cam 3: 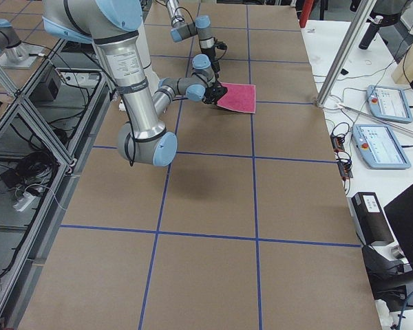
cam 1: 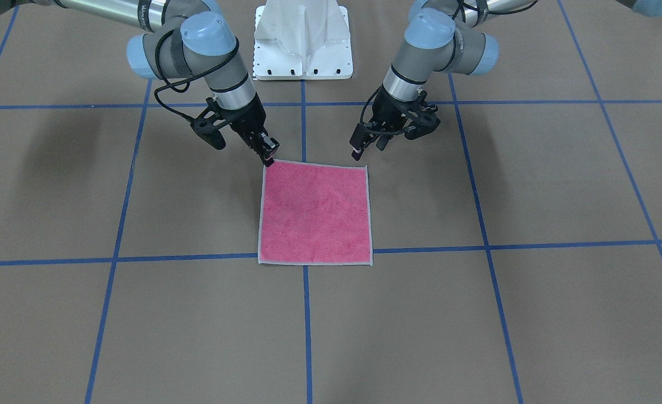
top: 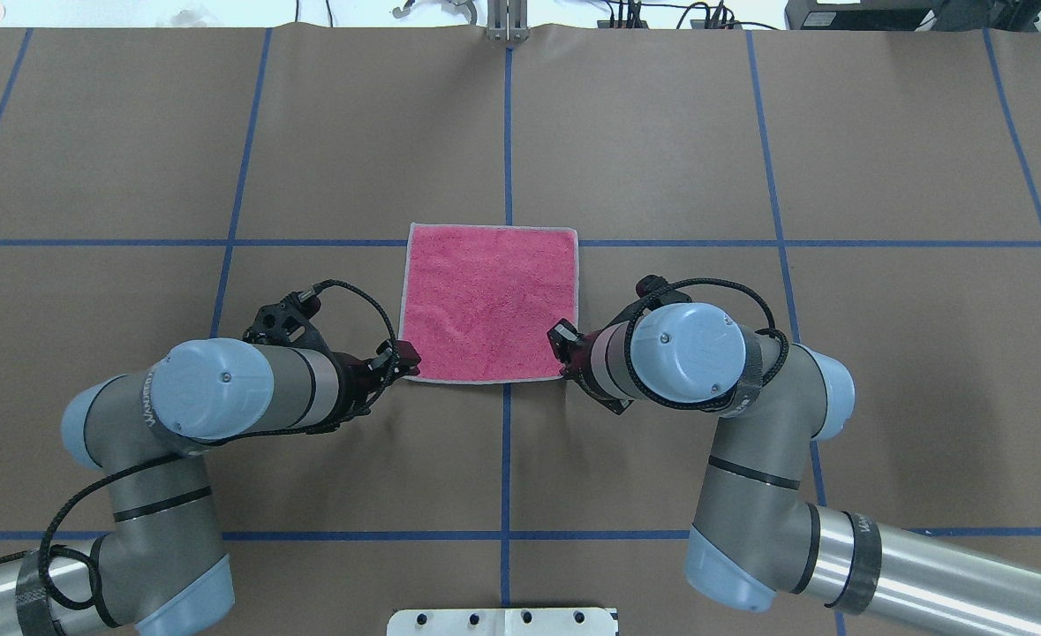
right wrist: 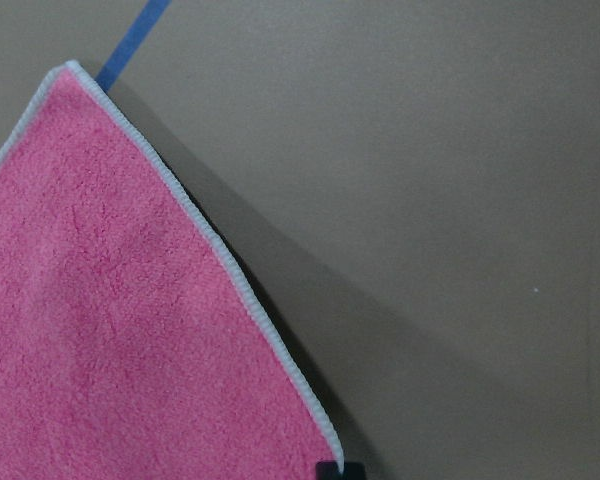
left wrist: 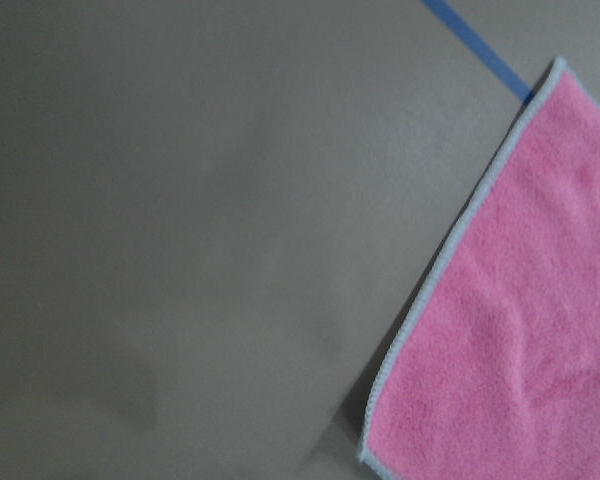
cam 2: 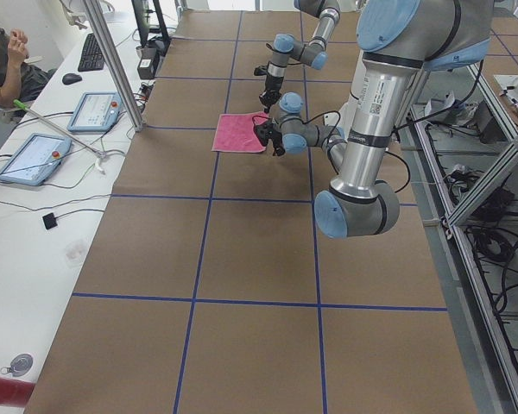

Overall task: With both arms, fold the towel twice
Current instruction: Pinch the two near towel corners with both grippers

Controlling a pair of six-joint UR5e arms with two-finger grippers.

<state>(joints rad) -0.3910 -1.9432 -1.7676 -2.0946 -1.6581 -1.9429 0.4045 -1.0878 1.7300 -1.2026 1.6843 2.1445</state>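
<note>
- Brown paper covers the table (top: 661,132), ruled into large squares by blue tape lines (top: 509,132). The robot's white pedestal base (cam 1: 302,39) stands at the edge between its two arms.
- At the centre lies the towel (top: 489,305), spread flat in a single layer with its pink face up. Its light grey hem shows on all four sides, and its far edge runs along one of the tape lines.
- No fold is made, so both of the two folds are left to do.
- The left gripper (top: 403,360) sits at the towel's robot-side corner on its own side. The right gripper (top: 561,340) sits at the other robot-side corner, and nothing touches the far edge.
- The right wrist camera shows a dark fingertip (right wrist: 340,470) at the very point of its corner. A shadow under the hem there suggests the edge is slightly raised.
- The left wrist camera shows its corner of the cloth but no finger.
- The left jaws are not yet clamped on the cloth, while the right jaws are shut, probably on their corner.
- On this evidence the job stands at its first step: taking the two near corners, presumably to carry them to the far edge for the first fold.
</note>
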